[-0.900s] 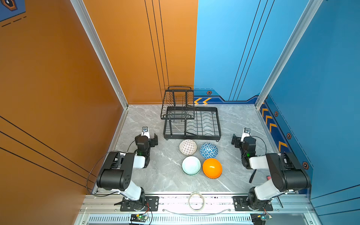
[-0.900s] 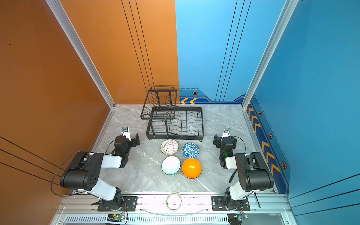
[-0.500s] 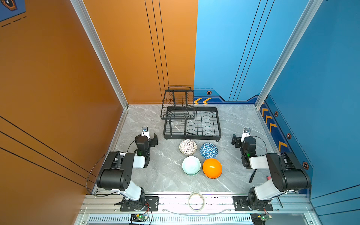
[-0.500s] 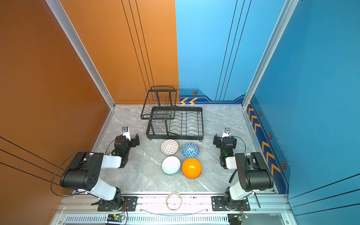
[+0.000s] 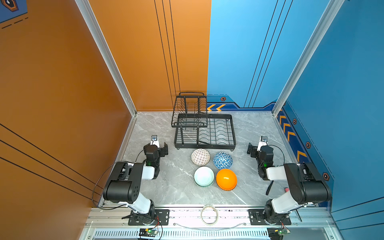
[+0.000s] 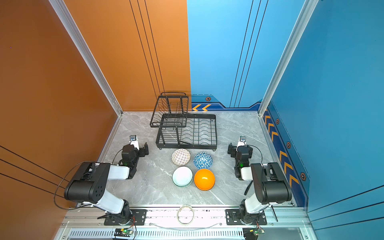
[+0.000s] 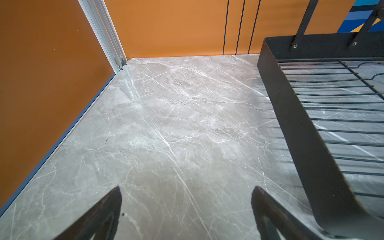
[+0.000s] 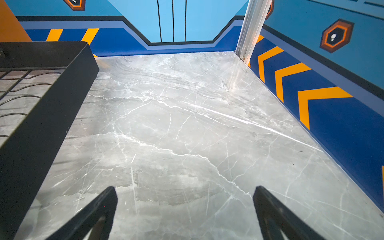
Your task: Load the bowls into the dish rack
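Symmetrically folded, left pincer [image 7: 187, 192], right pincer [image 8: 185, 190] spread

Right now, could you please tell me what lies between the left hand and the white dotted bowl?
Nothing stands there: between the left hand and the white dotted bowl only bare marble table shows, in both top views.

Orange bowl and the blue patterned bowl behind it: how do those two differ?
The orange bowl is plain and glossy; the blue bowl carries white triangles. The blue bowl sits nearer the dish rack, the orange bowl nearer the front rail. Both are round and rest on the table, outside the rack.
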